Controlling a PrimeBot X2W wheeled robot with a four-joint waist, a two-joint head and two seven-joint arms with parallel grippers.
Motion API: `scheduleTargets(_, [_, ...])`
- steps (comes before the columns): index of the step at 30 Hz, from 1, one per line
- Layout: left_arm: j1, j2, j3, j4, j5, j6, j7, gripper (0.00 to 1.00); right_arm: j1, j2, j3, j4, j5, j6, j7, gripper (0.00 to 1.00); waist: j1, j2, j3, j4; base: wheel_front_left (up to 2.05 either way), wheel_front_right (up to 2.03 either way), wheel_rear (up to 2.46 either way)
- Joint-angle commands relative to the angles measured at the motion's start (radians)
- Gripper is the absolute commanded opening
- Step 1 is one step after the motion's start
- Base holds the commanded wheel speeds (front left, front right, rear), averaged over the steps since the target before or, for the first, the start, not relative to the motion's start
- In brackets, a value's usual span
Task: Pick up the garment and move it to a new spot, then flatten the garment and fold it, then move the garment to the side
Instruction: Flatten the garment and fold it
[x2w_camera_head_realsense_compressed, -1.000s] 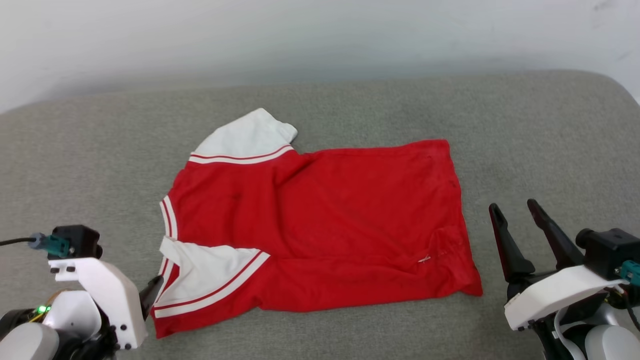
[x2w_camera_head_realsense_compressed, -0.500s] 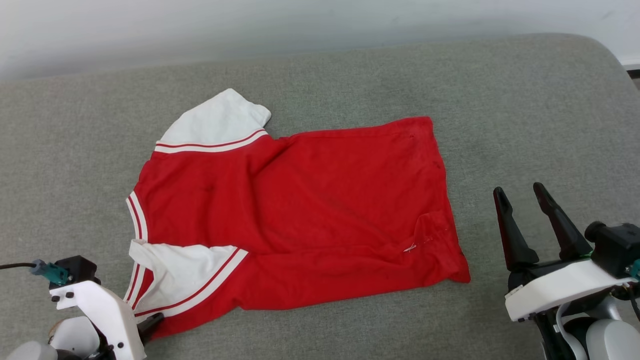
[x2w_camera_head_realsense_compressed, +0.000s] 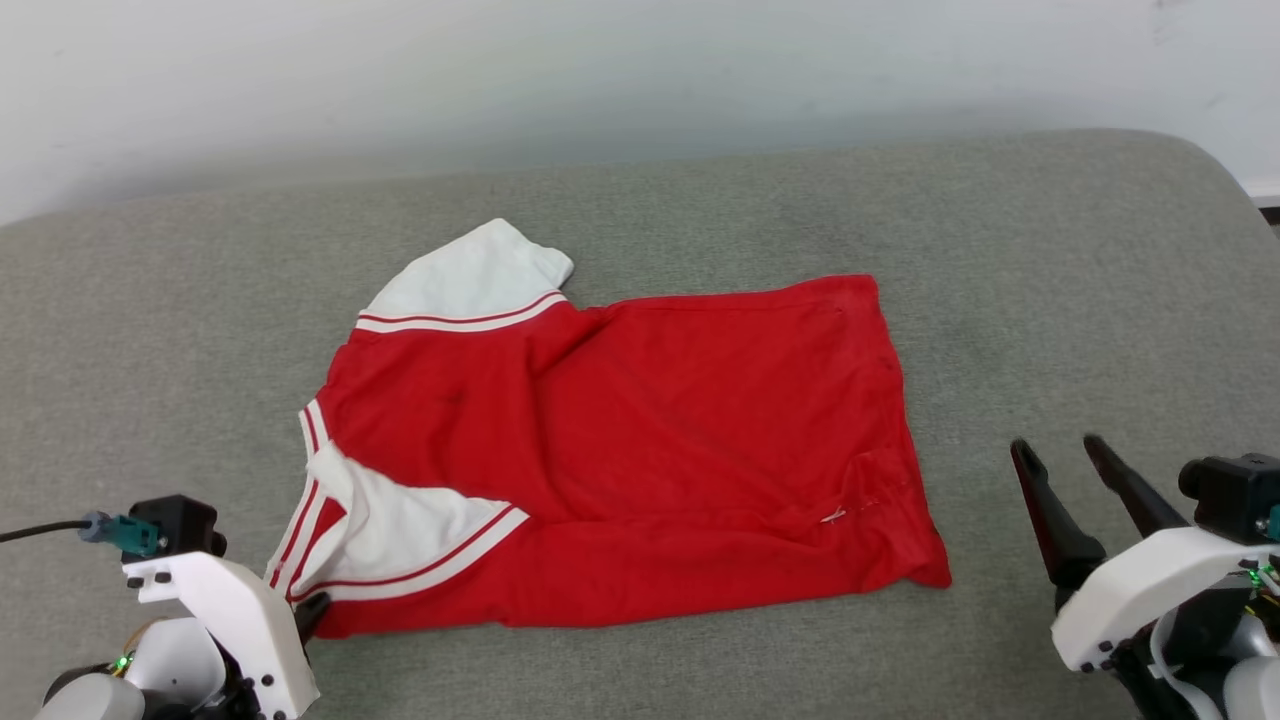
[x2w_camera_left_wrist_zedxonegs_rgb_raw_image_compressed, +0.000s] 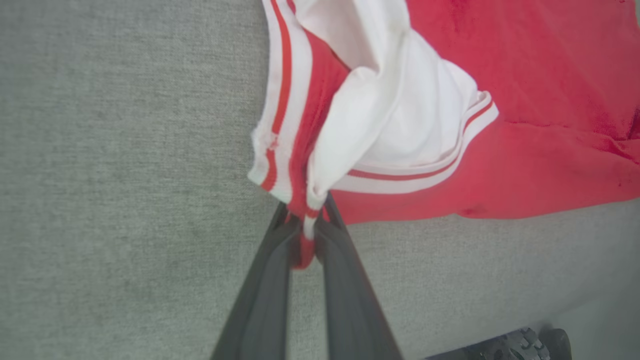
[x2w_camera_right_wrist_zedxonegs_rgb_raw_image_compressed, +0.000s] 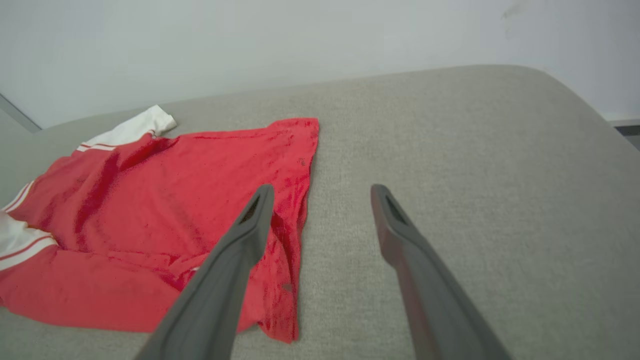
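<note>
We see the left gripper (x2w_camera_left_wrist_zedxonegs_rgb_raw_image_compressed: 305, 227) clamped on the near-left corner of the shirt (x2w_camera_head_realsense_compressed: 640, 450), which is spread on the grey cushion (x2w_camera_head_realsense_compressed: 1000, 250), presumably for lifting. The right gripper (x2w_camera_right_wrist_zedxonegs_rgb_raw_image_compressed: 322, 192) stands open at near right.

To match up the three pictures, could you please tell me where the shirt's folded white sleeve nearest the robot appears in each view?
Head view: sleeve, lower left, at the near corner of the shirt.
Left wrist view: upper middle, just above the left tool pinching the shirt's edge.
Right wrist view: at the left edge, below the middle.
Shared landmark: the red-and-white striped trim bordering the sleeve.
</note>
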Motion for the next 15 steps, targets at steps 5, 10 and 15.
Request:
scheduleTargets(5, [-0.012,0.015,0.011,-0.079,0.03,0.022,-0.026,0.0,-0.017,-0.066,0.002,0.066,0.067,0.0,0.245,1.0,0.0,0.0,0.006,0.037,0.0,0.0,0.0])
scheduleTargets(10, [-0.029,0.012,0.003,-0.161,0.064,0.037,-0.047,0.0,-0.056,-0.118,0.041,0.102,0.124,0.0,0.47,1.0,0.0,0.0,0.039,0.077,0.0,0.0,0.0])
scheduleTargets(15, [-0.064,-0.006,-0.015,-0.206,0.089,0.046,-0.058,0.0,-0.119,-0.129,0.086,0.14,0.148,0.0,0.55,1.0,0.0,0.0,0.084,0.112,0.0,0.0,0.0])
